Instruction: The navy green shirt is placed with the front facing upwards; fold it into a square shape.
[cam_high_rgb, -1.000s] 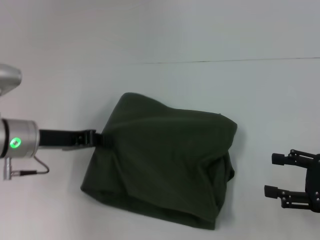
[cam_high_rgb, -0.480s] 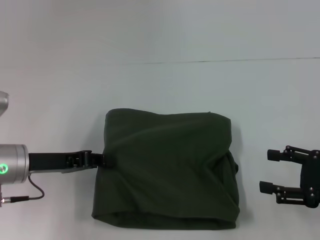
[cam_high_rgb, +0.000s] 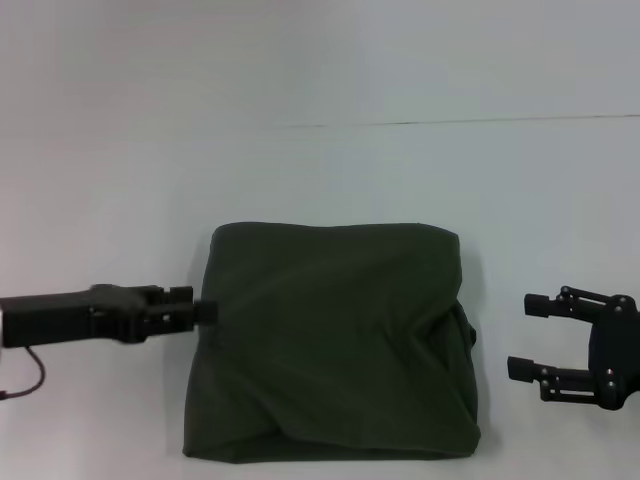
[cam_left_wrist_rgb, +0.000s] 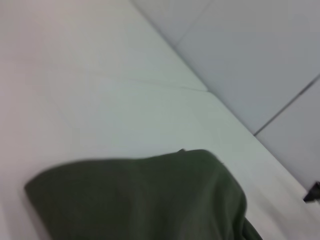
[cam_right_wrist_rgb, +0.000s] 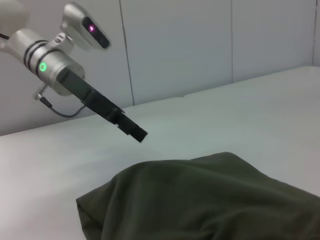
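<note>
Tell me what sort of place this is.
Probably a lab or test room for robot work: a bare white table holds only a folded dark olive-green cotton shirt, plain pale panelled walls stand behind, and the left gripper and right gripper flank the shirt.

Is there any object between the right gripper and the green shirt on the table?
Nothing visible. Only bare table lies between the right gripper and the navy green shirt, which lies folded to its left.
</note>
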